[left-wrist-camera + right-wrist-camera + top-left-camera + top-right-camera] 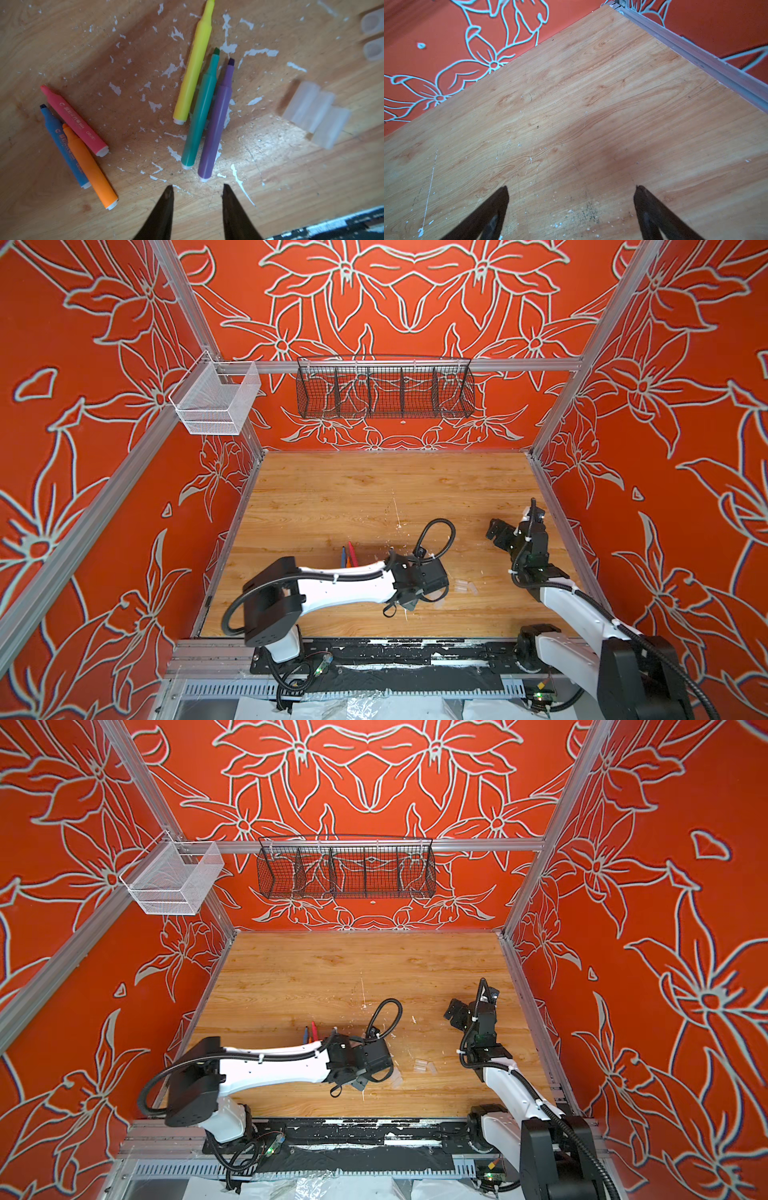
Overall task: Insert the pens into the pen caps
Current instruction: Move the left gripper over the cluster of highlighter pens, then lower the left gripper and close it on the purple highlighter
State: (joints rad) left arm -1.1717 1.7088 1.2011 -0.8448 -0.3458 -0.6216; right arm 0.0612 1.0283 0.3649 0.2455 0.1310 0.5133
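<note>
Six slim marker pens lie uncapped on the paint-flecked wooden tabletop (291,187). The yellow pen (194,64), green pen (200,108) and purple pen (217,124) lie close together. The pink pen (74,120), blue pen (62,145) and orange pen (89,166) form a second cluster apart from them. Three clear plastic pen caps (315,113) lie side by side near the purple pen. The left gripper (197,186) hangs just short of the purple pen's white end, its fingers narrowly apart and empty. The right gripper (572,187) is spread wide over bare wood.

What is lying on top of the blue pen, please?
The orange pen lies partly over the blue pen, hiding part of its printed label. The pink pen lies alongside; nothing else covers it.
</note>
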